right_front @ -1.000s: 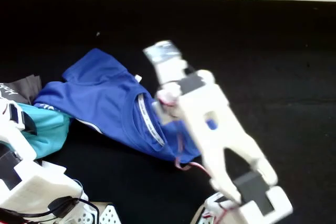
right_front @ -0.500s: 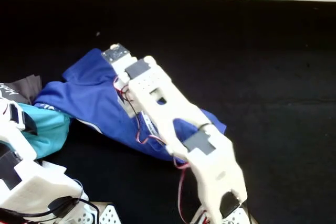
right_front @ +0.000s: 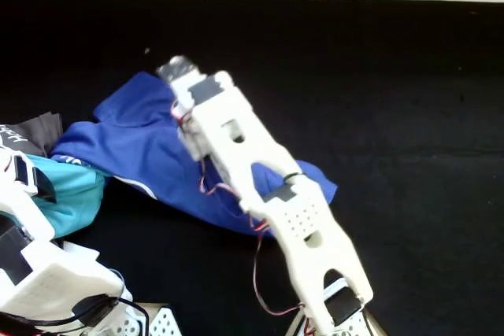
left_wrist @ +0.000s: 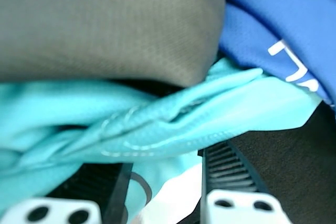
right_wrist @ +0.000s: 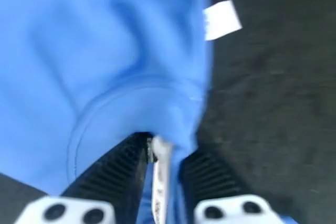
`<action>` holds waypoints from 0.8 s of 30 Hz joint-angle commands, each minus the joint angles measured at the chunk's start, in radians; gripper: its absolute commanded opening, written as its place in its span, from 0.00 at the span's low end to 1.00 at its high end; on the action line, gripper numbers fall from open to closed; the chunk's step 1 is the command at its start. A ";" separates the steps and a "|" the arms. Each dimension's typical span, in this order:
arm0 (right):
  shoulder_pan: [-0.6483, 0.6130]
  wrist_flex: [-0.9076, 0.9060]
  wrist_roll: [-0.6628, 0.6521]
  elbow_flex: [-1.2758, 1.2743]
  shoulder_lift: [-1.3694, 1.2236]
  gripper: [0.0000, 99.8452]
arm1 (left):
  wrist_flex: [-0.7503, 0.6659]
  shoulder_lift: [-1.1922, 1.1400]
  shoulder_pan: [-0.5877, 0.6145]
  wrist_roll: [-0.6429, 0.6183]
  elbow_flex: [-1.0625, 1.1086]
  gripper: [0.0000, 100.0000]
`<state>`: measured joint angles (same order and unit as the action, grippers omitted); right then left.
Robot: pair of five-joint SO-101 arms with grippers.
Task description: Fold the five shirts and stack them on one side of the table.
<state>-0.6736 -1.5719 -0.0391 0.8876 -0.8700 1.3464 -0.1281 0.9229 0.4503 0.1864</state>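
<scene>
1. Shirts — three in sight: blue shirt (right_front: 150,147) spread on the bench (right_front: 394,76), teal shirt (right_front: 75,186) and grey shirt (right_front: 35,131) heaped at its left, touching it.
2. Right hand (right_wrist: 163,166) pinches a blue shirt fold; left hand (left_wrist: 163,177) is half open over teal cloth.
3. Dark bench spreads rightward — two arms on its near edge.

A central shirt (right_front: 142,143) lies spread on the worktop (right_front: 409,76), left of its middle. The right arm (right_front: 268,194) extends from the near edge across this shirt, and its gripper (right_wrist: 160,150) sits near the shirt's far edge with a fold of cloth pinched between the jaws. A second shirt (right_front: 75,186) is bunched against the central shirt's left side, a third shirt (right_front: 35,131) lies just behind it, and the left gripper (left_wrist: 165,158) rests against the second shirt at the near left corner.
</scene>
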 commanded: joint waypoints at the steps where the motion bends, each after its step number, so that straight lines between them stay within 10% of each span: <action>1: 0.108 -0.059 -0.011 0.174 0.013 0.01 | 0.011 0.042 0.008 0.008 -0.028 0.18; 12: 0.440 -0.193 -0.272 0.479 0.142 0.01 | 0.101 0.042 -0.085 0.006 -0.036 0.18; 24: 0.561 -0.186 -0.420 -0.437 0.789 0.01 | 0.153 0.058 -0.143 0.005 -0.102 0.18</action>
<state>-0.1642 -1.7545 -0.4120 0.6790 -0.2869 1.4630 -0.1281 0.7910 0.4503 0.1435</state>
